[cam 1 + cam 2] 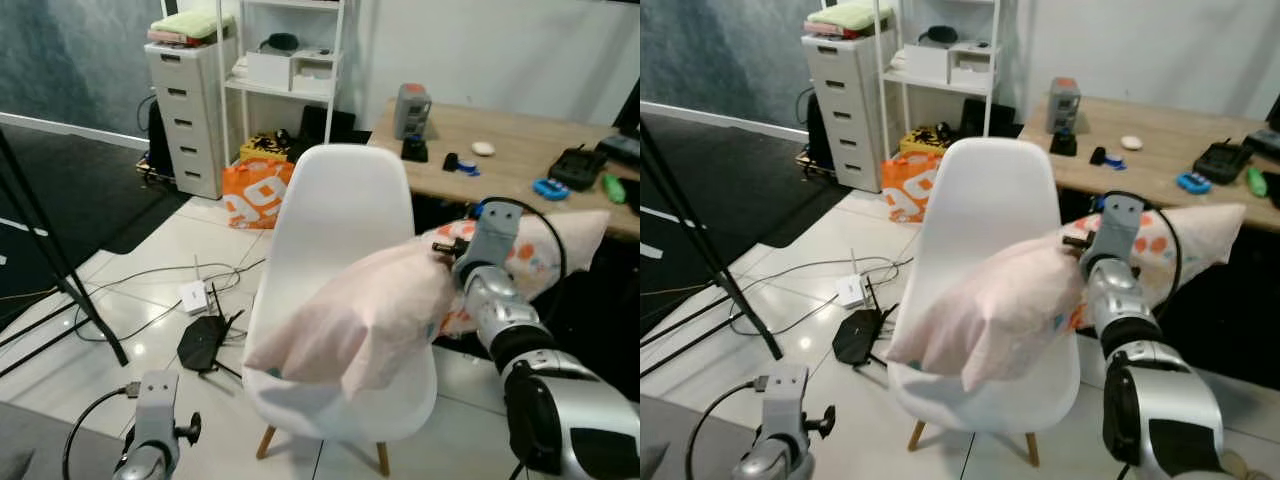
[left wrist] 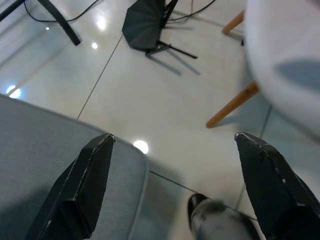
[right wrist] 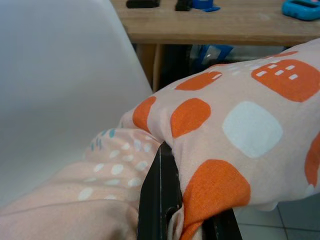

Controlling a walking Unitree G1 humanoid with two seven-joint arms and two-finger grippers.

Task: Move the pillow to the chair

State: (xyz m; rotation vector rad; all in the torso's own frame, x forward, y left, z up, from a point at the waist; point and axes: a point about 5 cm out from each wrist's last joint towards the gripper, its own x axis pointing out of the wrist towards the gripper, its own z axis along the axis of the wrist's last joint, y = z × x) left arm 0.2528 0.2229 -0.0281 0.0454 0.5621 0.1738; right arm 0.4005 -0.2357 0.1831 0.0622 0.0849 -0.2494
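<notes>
Right gripper (image 3: pixel 172 220) jaws pinched on pillow (image 1: pixel 370 315) over chair (image 1: pixel 340 215), orange bag (image 1: pixel 258 193) lettering unreadable

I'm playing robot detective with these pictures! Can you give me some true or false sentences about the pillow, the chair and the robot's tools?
1. The pillow is lying flat on the floor. False: it is up at the white chair, with one end hanging over the seat.
2. The right tool is shut on the pillow. True: its black fingers pinch the cloth.
3. The left tool is holding the chair leg. False: it is open, down low above the floor, holding nothing.
4. The chair is white with wooden legs. True.
5. The pillow is plain blue. False: it is pale pink with orange and white patches.
6. A wooden desk stands behind the chair. True.
</notes>
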